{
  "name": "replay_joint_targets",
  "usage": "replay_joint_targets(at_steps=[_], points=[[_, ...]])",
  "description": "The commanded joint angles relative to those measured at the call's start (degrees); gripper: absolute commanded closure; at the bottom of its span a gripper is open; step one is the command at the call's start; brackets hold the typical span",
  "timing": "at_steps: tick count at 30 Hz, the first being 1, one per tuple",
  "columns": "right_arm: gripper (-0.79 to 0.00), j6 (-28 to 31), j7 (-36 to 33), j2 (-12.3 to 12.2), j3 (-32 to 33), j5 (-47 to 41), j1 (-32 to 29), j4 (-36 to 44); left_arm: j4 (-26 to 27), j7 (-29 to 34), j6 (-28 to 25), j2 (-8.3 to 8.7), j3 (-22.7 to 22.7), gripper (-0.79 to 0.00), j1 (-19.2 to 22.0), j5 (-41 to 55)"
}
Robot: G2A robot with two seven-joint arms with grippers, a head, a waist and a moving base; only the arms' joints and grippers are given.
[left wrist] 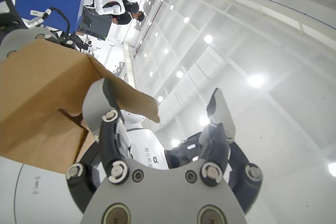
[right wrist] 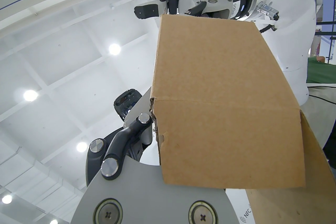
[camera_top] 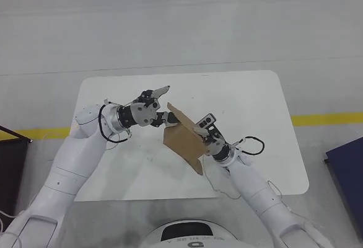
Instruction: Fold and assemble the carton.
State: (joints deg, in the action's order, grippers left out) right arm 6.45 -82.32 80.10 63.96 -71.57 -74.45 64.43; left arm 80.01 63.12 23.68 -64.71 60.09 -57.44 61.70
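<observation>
Top view: a brown carton (camera_top: 184, 141), partly folded, sits tilted at the middle of the white worktop (camera_top: 256, 105), between the left claw (camera_top: 166, 104) and the right claw (camera_top: 205, 128).

Left wrist view: the left claw (left wrist: 160, 104) gapes wide and grips nothing. One finger (left wrist: 94, 104) presses against a carton (left wrist: 39, 83) flap.

Right wrist view: the carton (right wrist: 223, 104) lies across the right claw. Whether that claw is closed cannot be told.
</observation>
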Motion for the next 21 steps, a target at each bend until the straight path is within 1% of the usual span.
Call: replay_joint_targets(at_steps=[1,4,10,17,21], points=[[0.0,-0.1,-0.1,0.0,0.1,0.0,0.0,-0.1,-0.4,0.1,0.3,0.07,-0.2,-0.123,0.2,-1.4],[0.0,-0.1,-0.1,0.0,0.4,0.0,-0.1,-0.1,-0.6,0.8,0.9,0.24,-0.3,-0.089,0.4,-3.4],[0.0,-0.2,-0.2,0.0,0.9,0.1,-0.3,-0.2,-0.4,2.2,2.8,0.87,0.2,-0.062,0.4,-7.1],[0.0,-0.2,0.2,0.0,1.3,0.7,0.0,-0.4,1.2,3.6,5.0,2.1,2.7,0.0,-1.1,-10.1],[0.0,-0.4,0.6,0.0,1.3,0.9,0.2,-0.8,2.4,3.6,5.0,2.65,4.7,0.0,-2.1,-9.9]])
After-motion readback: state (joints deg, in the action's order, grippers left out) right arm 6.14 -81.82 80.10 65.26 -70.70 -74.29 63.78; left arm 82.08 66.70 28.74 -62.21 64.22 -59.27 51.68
